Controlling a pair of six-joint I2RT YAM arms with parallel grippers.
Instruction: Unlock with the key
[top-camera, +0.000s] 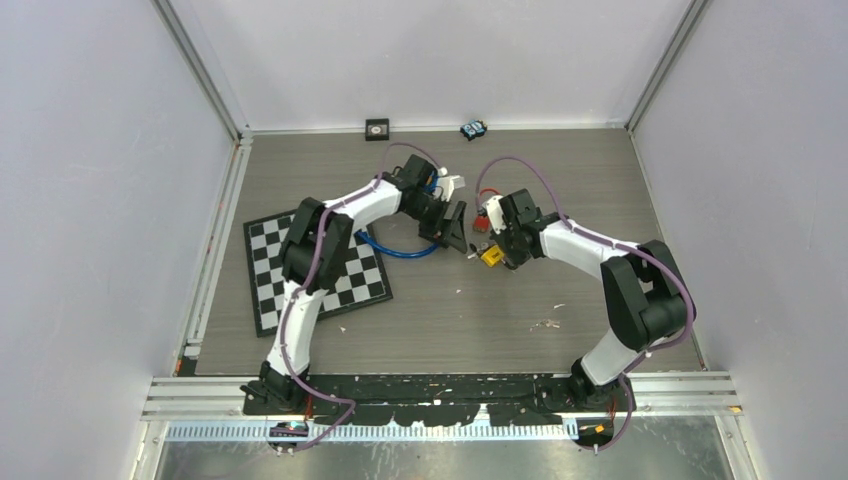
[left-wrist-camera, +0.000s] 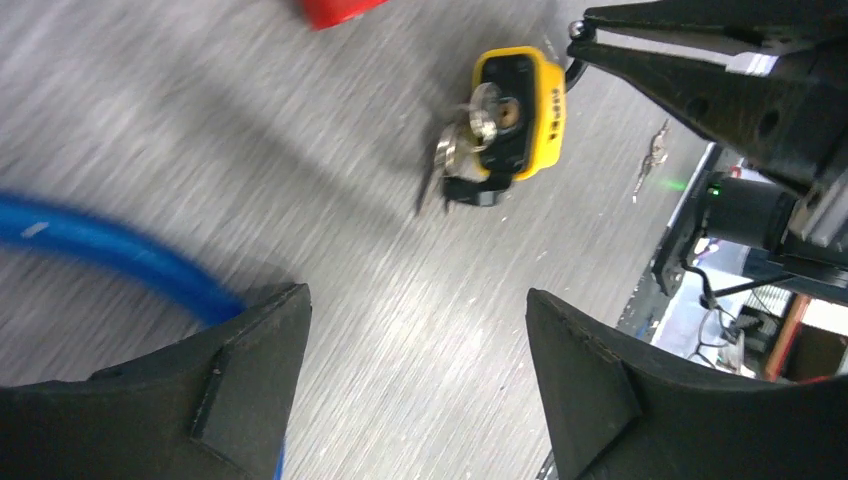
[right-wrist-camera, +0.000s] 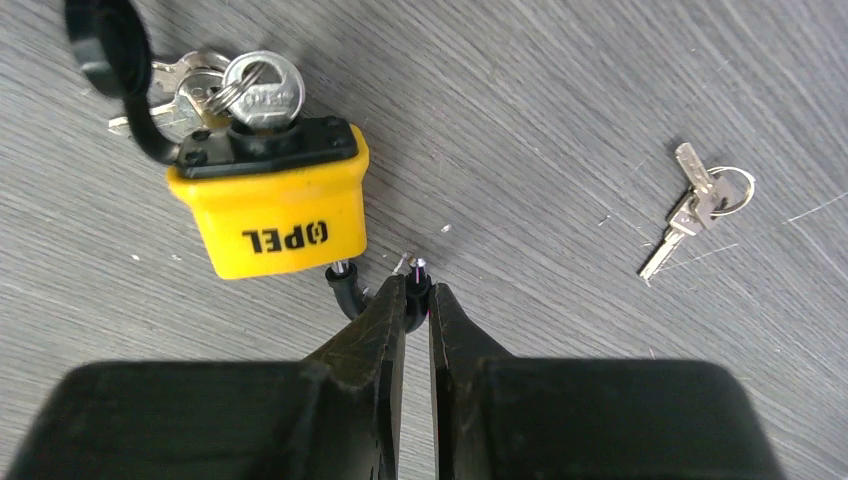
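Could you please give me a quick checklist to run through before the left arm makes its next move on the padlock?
1. The key is seated in the keyhole of the padlock: ok.
2. The right hand is shut on the shackle, steadying the lock: ok.
3. The left hand is open and holds nothing: ok.
4. The shackle is released from the body: cannot tell.
5. The spare keys lie apart from the padlock: ok.
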